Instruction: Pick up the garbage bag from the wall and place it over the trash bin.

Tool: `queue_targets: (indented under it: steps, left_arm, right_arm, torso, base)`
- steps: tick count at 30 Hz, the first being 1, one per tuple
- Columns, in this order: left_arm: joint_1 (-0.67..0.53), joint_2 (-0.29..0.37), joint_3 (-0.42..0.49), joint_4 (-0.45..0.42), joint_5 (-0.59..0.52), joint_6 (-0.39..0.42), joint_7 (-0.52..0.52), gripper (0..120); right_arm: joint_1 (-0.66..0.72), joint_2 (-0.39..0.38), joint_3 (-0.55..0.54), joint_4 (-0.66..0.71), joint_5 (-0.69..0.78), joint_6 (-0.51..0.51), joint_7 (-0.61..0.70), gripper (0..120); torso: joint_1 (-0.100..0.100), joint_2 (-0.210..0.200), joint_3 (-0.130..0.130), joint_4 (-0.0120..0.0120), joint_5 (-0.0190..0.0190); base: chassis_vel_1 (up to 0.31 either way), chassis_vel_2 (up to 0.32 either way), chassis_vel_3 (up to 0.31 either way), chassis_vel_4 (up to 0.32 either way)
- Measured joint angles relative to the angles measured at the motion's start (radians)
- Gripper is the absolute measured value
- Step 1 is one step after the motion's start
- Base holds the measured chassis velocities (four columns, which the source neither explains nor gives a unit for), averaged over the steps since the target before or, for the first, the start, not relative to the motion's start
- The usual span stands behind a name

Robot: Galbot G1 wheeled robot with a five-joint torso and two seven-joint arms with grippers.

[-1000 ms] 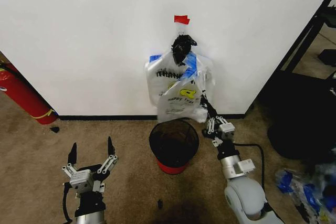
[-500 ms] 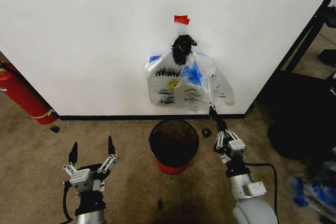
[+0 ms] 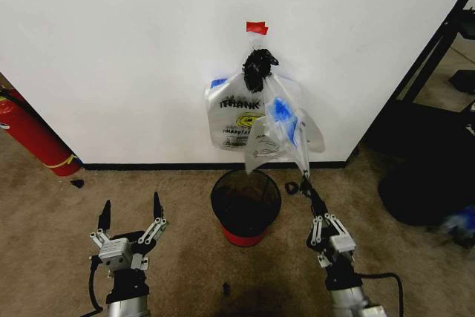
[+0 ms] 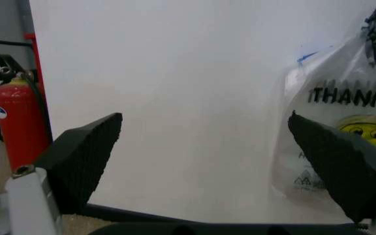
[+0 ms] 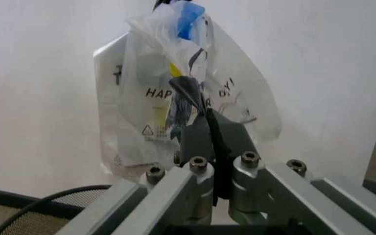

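right gripper fingers clenched on garbage bag's lower edge | bag hung on wall above trash bin | advice: pull steadily outward, keep grip firm | left gripper released, idle left of bin

1. Floor: tan carpet, meeting the white wall at a black baseboard.
2. Trash bin: round black wire mesh with a red base, standing upright on the carpet near the wall.
3. Fire extinguisher: red, at the left edge by the wall.
4. Small dark scraps: one near the extinguisher, one in front of the bin.
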Motion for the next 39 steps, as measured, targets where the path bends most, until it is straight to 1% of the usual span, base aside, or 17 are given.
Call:
queue_targets:
  steps: [6, 8, 14, 19, 24, 34, 38, 39]
  left_arm:
    - [-0.001, 0.0, -0.001, 0.0, -0.001, 0.0, 0.0, 100]
    - [-0.001, 0.0, -0.002, 0.0, -0.001, 0.0, 0.0, 100]
    - [-0.001, 0.0, -0.005, 0.001, -0.001, 0.0, 0.0, 100]
    - [-0.003, 0.0, -0.002, 0.004, -0.001, 0.001, 0.0, 100]
    - [-0.006, 0.001, -0.002, 0.009, -0.001, 0.003, 0.001, 100]
    - [-0.006, 0.0, -0.003, 0.017, -0.006, 0.004, 0.001, 100]
    - [-0.008, 0.006, 0.001, 0.016, -0.006, 0.003, 0.001, 100]
    - [-0.009, 0.01, 0.004, 0.012, -0.006, 0.004, 0.002, 100]
  right_arm:
    - [-0.055, -0.001, 0.016, -0.017, -0.003, 0.073, -0.001, 0]
    - [-0.058, -0.001, 0.016, -0.017, -0.003, 0.076, -0.001, 0]
    - [-0.092, 0.005, 0.014, -0.033, -0.011, 0.13, -0.001, 0]
    - [-0.125, 0.008, 0.021, -0.069, -0.023, 0.212, 0.0, 0]
    - [-0.138, 0.011, 0.03, -0.086, -0.029, 0.257, 0.002, 0]
    - [-0.161, 0.007, 0.046, -0.103, -0.033, 0.268, 0.002, 0]
    - [-0.131, 0.012, 0.05, -0.1, -0.031, 0.265, 0.0, 0]
    - [-0.117, 0.013, 0.05, -0.093, -0.028, 0.25, -0.003, 0]
  torso:
    - [0.0, 0.0, 0.0, 0.0, 0.0001]
    - [0.0, 0.0, 0.0, 0.0, 0.0001]
    - [0.0, 0.0, 0.0, 0.0, 0.0]
    - [0.0, 0.0, 0.0, 0.0, 0.0]
    - [0.0, 0.0, 0.0, 0.0, 0.0]
    - [0.0, 0.0, 0.0, 0.0, 0.0]
    - [0.0, 0.0, 0.0, 0.0, 0.0001]
    - [0.0, 0.0, 0.0, -0.0001, 0.0]
  base:
    - [0.0, 0.0, 0.0, 0.0]
    - [0.0, 0.0, 0.0, 0.0]
    - [0.0, 0.0, 0.0, 0.0]
    - [0.0, 0.0, 0.0, 0.0]
    - [0.0, 0.0, 0.0, 0.0]
    - [0.0, 0.0, 0.0, 0.0]
    - [0.0, 0.0, 0.0, 0.0]
    - [0.0, 0.0, 0.0, 0.0]
